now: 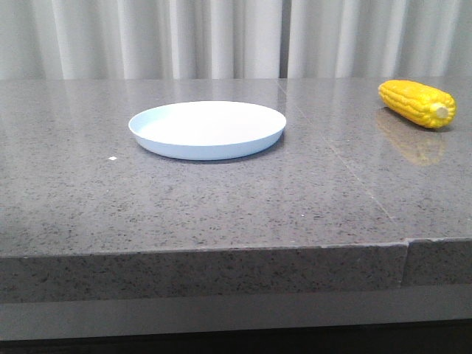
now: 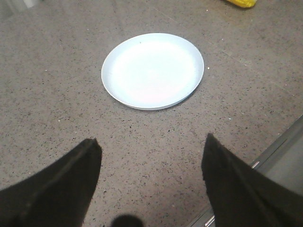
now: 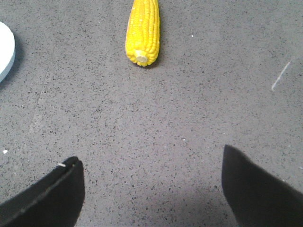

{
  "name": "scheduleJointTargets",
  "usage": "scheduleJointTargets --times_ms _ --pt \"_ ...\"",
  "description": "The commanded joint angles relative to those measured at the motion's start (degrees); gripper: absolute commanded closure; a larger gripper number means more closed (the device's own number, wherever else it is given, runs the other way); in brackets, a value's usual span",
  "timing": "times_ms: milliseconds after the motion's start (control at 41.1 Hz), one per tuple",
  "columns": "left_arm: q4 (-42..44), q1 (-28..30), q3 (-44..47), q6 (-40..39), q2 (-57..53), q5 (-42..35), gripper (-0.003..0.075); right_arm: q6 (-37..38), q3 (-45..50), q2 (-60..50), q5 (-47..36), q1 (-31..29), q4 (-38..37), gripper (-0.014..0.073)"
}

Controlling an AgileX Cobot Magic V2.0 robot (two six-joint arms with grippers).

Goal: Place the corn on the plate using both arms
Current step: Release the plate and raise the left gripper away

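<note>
The bright yellow corn (image 1: 417, 103) lies at the far right of the table, pale stub end toward the front. It also shows in the right wrist view as the corn (image 3: 143, 32), well ahead of my open right gripper (image 3: 150, 158), whose jaws hold nothing. The white plate (image 1: 207, 129) sits empty near the table's middle, left of the corn. In the left wrist view the plate (image 2: 152, 70) lies ahead of my open left gripper (image 2: 151, 142), with bare table between the fingers. Neither arm appears in the front view.
The grey speckled stone table (image 1: 221, 199) has its front edge (image 1: 221, 251) close to the camera, with a seam at the right. A small white speck (image 1: 112, 158) lies left of the plate. Pale curtains (image 1: 221, 37) hang behind.
</note>
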Motion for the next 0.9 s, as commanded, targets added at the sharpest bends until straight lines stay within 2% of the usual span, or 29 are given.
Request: scheduleJointTargets --times_ms 0,268,535,706,876 --pt "-0.3 -0.5 0.4 -0.7 -3.0 -5.1 0.0272 -0.4 -1.9 0.2 -3.9 0.0 0.1 -0.0021" --pt "-0.3 -0.5 0.9 -0.7 -4.3 -6.5 0.0272 -0.4 -1.9 0.2 -4.4 0.0 0.1 -0.0021" --pt "-0.3 -0.5 0.9 -0.7 -4.3 -6.4 0.0272 -0.4 -2.2 0.2 -8.7 0.0 0.1 -0.0021" --pt "-0.3 -0.5 0.9 -0.7 -4.2 -6.4 0.0272 -0.4 -6.7 4.5 -4.4 0.0 0.1 -0.0021" --pt "-0.3 -0.5 0.9 -0.7 -4.2 -6.4 0.0274 -0.5 -13.6 13.8 2.4 0.1 0.1 -0.0021"
